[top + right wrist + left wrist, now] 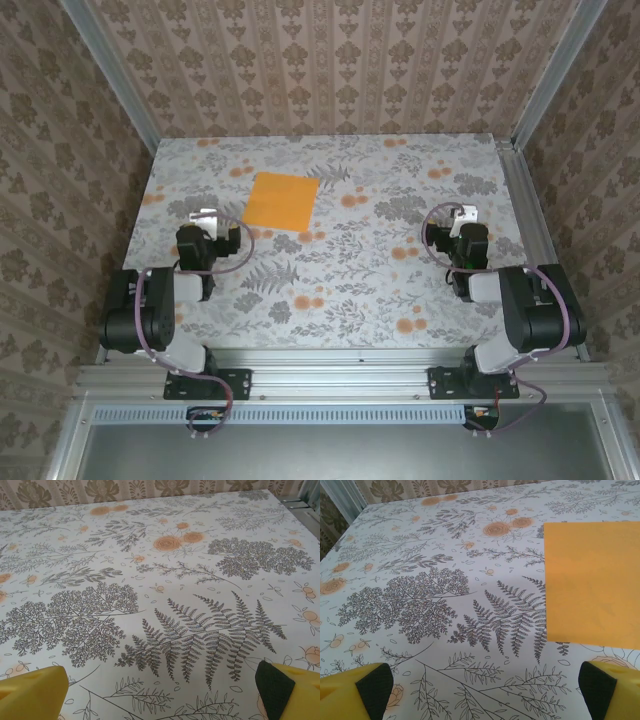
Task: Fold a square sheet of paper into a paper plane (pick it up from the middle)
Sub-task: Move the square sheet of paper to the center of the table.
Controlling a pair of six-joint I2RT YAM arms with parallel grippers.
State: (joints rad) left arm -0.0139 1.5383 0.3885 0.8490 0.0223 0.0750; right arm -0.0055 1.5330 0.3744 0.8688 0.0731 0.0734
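Right now, the thin, bright-orange square sheet of paper [281,200] lies flat on the grey-leaf-printed table [350,280], left of centre and toward the far edge. No crease shows in it, so folding has not begun. The step in hand looks like the first reach and pickup.

Your left gripper [203,217] sits near the sheet's near-left corner, apart from it. Its 2 yellow, black-padded fingers [370,690] are spread wide with nothing between them. In the left wrist view the sheet lies ahead and to the right of that gripper. Your right gripper [463,213] rests well apart on the right side, its jaws equally wide and empty over bare table.

To do this well, probably use the left arm. Swing it right until the sheet's middle sits between the fingers, then come straight down. Press both fingers lightly on the paper and close slowly, so a ridge buckles up to pinch. Pressing hard may slide or crumple the sheet.
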